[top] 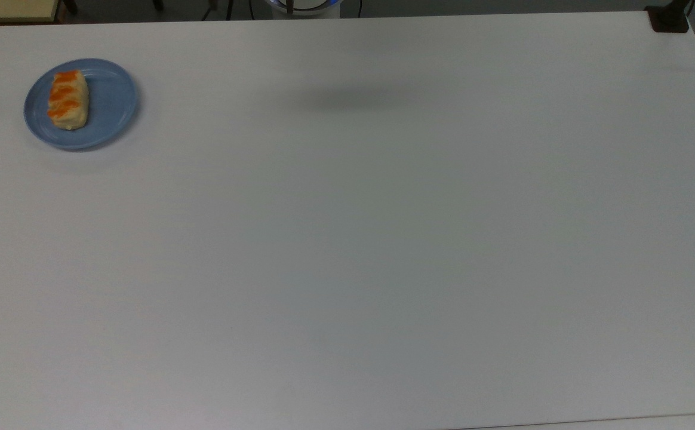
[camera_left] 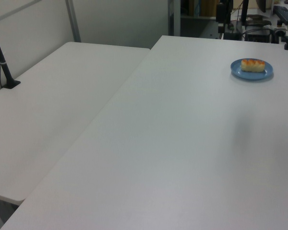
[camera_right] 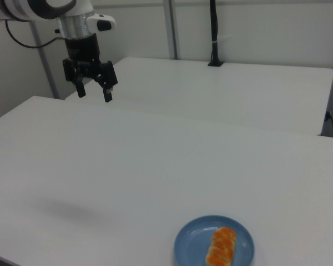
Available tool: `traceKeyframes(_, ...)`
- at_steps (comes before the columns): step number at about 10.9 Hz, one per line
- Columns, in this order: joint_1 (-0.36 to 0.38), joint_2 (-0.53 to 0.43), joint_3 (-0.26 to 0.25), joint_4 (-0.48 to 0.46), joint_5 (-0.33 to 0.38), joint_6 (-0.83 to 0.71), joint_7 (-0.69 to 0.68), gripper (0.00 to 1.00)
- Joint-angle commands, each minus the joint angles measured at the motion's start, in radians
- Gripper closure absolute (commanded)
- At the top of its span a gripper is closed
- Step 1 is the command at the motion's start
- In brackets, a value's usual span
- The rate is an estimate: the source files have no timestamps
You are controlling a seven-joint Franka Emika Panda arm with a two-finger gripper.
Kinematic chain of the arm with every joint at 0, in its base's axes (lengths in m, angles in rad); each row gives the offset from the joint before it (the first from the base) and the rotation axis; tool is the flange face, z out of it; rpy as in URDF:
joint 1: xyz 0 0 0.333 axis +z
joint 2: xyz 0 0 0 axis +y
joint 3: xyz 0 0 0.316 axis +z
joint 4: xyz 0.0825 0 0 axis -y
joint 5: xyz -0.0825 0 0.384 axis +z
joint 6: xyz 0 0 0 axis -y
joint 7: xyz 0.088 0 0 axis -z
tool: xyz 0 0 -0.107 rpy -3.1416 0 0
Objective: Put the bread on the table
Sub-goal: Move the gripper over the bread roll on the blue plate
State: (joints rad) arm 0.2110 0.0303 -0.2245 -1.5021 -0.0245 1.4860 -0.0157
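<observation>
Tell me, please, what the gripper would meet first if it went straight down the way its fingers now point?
Most likely bare table. In the right view the gripper hangs open, fingers pointing down, high above the white top. The bread on its blue plate lies far off. Depth is uncertain, so the exact landing spot is unclear.

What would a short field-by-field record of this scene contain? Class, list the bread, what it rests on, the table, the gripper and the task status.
bread: oblong roll with orange stripes, lying flat
rests on: round blue plate, toward one side of it
table: white tabletop; the plate sits near the top view's upper left corner
gripper: fingers open, holding nothing, raised above the table, far from the plate
second table: white, beyond the first in the right view
task status: bread not yet on the table
</observation>
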Motion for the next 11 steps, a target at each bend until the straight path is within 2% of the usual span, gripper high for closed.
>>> traceKeyframes(1, 0.011, -0.001, -0.12, -0.032, -0.002, -0.004, -0.056, 0.0)
traceKeyframes(3, 0.03, -0.001, -0.266, -0.122, -0.008, 0.052, -0.246, 0.0)
traceKeyframes(5, 0.039, 0.006, -0.373, -0.249, -0.04, 0.202, -0.335, 0.0)
traceKeyframes(7, 0.033, 0.032, -0.452, -0.401, -0.104, 0.441, -0.375, 0.0)
traceKeyframes(8, 0.031, 0.054, -0.494, -0.444, -0.107, 0.542, -0.406, 0.0)
traceKeyframes(11, 0.03, 0.126, -0.597, -0.46, -0.103, 0.618, -0.654, 0.0)
